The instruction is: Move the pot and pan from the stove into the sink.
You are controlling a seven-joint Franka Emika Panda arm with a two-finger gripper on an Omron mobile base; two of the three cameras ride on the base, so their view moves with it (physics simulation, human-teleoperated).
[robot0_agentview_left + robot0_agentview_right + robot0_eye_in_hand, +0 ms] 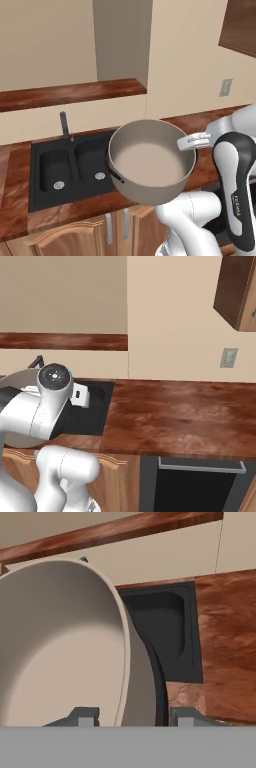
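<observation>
Right now my fingers [131, 714] straddle the rim of the wide, round grey-beige metal pot [150, 162], one tip inside against its pale wall and one outside, so I am holding it lifted and tilted. Its black loop handle [114, 172] hangs over the right basin of the matte black two-basin sink [45, 150], above the reddish-brown wooden tabletop [185, 418], the slim dark faucet [64, 126] behind

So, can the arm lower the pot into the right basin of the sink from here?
Probably yes. The pincer is shut on the pot rim, holding it above the sink. The right basin below looks bare apart from its drain, with the faucet behind.
</observation>
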